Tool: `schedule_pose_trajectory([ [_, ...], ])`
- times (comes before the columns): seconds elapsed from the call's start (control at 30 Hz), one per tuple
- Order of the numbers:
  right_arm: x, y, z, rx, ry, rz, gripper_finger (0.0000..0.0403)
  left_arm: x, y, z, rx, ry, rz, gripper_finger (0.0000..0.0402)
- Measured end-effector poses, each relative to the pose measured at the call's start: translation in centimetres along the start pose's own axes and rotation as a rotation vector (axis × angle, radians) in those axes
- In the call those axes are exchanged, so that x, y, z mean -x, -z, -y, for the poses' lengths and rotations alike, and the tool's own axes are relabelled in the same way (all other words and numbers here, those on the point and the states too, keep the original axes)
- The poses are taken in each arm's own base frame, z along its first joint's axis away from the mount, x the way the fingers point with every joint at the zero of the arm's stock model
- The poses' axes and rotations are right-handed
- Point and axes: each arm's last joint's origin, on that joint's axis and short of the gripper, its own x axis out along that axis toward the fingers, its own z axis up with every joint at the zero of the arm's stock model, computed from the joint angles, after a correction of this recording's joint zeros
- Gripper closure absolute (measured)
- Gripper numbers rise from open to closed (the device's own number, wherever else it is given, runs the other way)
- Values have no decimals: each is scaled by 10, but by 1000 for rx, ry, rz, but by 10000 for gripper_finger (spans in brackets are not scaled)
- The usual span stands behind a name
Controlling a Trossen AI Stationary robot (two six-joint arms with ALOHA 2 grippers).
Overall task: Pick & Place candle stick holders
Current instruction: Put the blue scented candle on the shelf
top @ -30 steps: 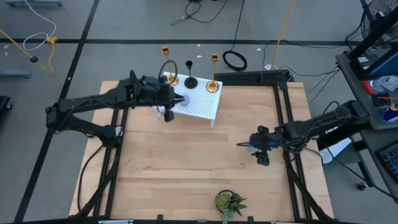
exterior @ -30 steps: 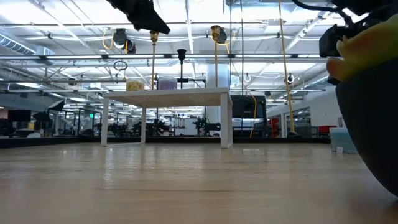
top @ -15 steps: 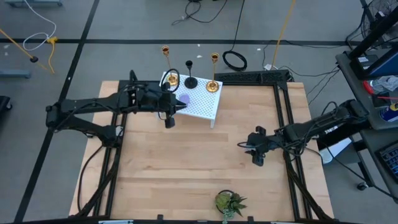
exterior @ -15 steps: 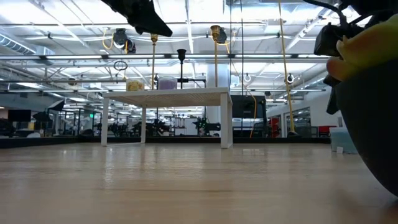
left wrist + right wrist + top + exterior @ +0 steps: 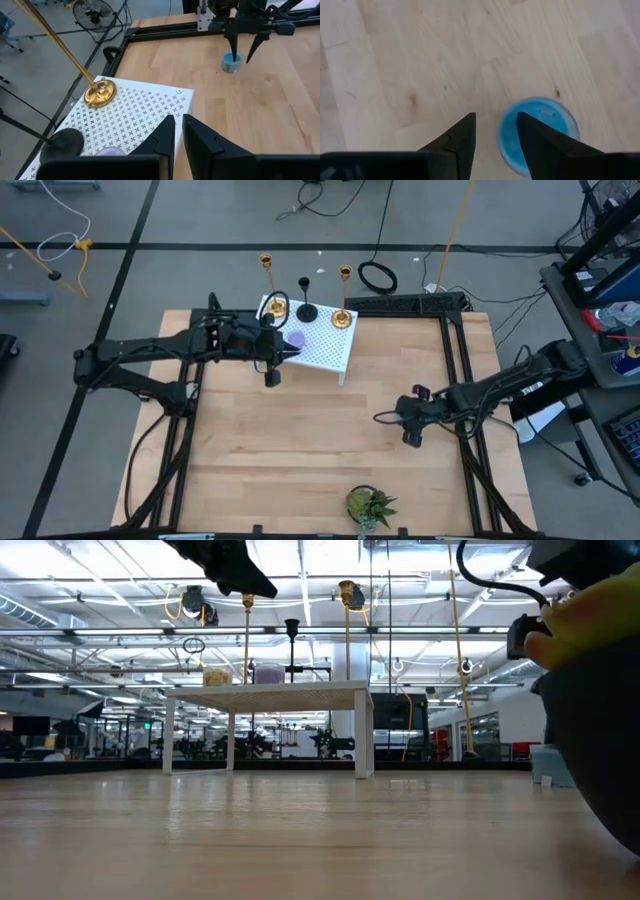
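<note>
My right end effector (image 5: 492, 135) has lowered toward the surface (image 5: 300, 440), its fingers narrowing beside the blue puck (image 5: 540, 131), gripping nothing. My left end effector (image 5: 178, 134) stays nearly shut over the white perforated rack (image 5: 325, 348); the candlesticks (image 5: 342, 318) remain unpicked.

Desk (image 5: 300, 440): you had a light wooden top edged by a black frame.
Rack (image 5: 325, 352): your white perforated rack stood at the far edge of the desk, on short legs.
Purple puck (image 5: 296, 338): you could see it lying on the rack.
Blue puck (image 5: 231, 62): it sat on the bare wood, well apart from the rack.
Plant (image 5: 368, 505): a small potted plant stood at your near desk edge.
Cable coil (image 5: 377, 277): a black loop lay on the floor beyond the desk.
</note>
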Motion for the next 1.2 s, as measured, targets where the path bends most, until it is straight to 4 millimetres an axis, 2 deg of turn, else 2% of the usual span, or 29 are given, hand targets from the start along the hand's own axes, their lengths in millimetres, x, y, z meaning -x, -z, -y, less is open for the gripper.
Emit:
schedule_pose_trajectory([
  [0.37,-2,-2,2,38,42,30,275,0,1,0,1,1,-5,360],
  [0.77,-2,-1,2,55,1,-11,394,0,1,0,3,2,-5,360],
  [1.07,3,0,1,135,-79,-37,399,0,1,0,3,2,-5,360],
  [1.2,19,-10,-3,128,-136,36,400,0,0,0,9,2,-5,360],
])
